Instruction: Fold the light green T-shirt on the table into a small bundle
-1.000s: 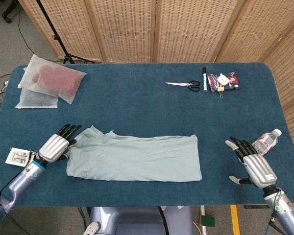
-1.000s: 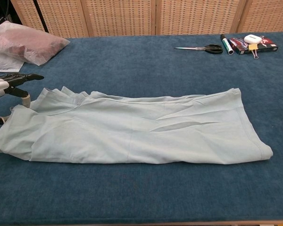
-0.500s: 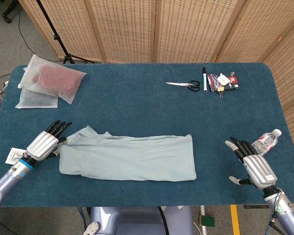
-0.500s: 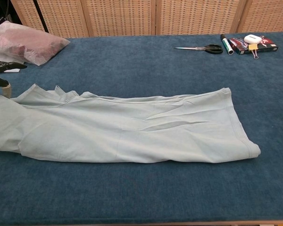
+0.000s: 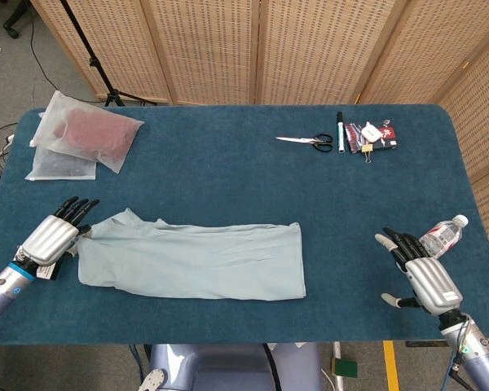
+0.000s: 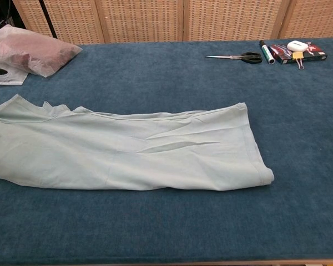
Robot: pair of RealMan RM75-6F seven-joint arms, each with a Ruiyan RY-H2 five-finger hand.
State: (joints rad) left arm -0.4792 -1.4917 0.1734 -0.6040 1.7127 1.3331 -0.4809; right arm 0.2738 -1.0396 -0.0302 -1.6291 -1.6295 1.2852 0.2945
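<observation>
Overhead, the light green T-shirt, folded into a long band, is gripped at its collar end by the left hand; the right hand is held wide, empty, beside a clear plastic bottle. Chest-level, the shirt is seen lying flat on the blue table.

Scissors and a marker lie at the counter's far edge. Two plastic bags sit far left. A water bottle lies near right.
</observation>
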